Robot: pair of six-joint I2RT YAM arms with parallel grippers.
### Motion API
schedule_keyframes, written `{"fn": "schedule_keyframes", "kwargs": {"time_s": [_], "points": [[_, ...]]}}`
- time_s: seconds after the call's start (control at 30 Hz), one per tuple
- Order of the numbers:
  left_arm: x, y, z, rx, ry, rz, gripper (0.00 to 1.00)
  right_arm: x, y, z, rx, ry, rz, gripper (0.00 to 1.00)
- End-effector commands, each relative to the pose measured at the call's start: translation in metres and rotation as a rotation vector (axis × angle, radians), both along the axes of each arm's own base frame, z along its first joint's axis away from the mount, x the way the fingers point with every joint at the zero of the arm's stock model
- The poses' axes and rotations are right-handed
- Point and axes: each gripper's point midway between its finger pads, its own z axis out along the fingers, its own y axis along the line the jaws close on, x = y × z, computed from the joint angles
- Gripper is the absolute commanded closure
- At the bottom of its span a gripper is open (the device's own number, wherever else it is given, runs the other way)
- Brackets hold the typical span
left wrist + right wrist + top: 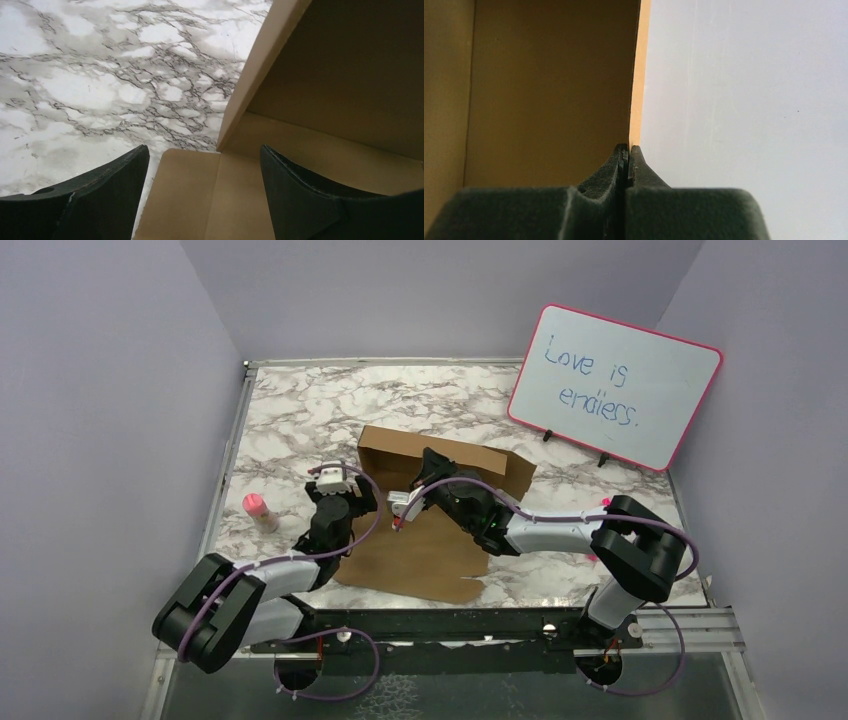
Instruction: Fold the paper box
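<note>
On mid-bench (300, 410): paper box (420, 550), part-folded, rear wall upright. Whiteboard (612, 385), behind box, rightward. Right gripper (627, 147): jaws pinching an upright box edge. Left gripper (202, 150): jaws spread above box's left flap. Pink bottle (260, 510), left of box.

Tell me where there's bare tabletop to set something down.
Bare marble lies back-left, between the table rim and the paper box, and in a strip between box and whiteboard. Crowded: the centre, where the left gripper and right gripper are at the box, and beside the pink bottle.
</note>
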Motion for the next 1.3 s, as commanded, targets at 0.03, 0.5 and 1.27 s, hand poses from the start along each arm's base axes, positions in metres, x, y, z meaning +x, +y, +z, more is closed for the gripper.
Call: {"fn": "schedule_keyframes", "kwargs": {"time_s": [0.03, 0.5, 1.27], "points": [[-0.012, -0.006, 0.0, -0.046, -0.009, -0.09, 0.16, -0.016, -0.001, -0.061, -0.125, 0.146, 0.034, 0.99], [-0.013, -0.008, 0.024, -0.226, 0.03, -0.098, 0.1, -0.013, -0.004, -0.045, -0.097, 0.179, -0.006, 0.88], [0.0, 0.011, 0.123, -0.465, 0.074, -0.198, 0.05, -0.04, -0.007, 0.03, 0.244, 0.432, -0.002, 0.22]]}}
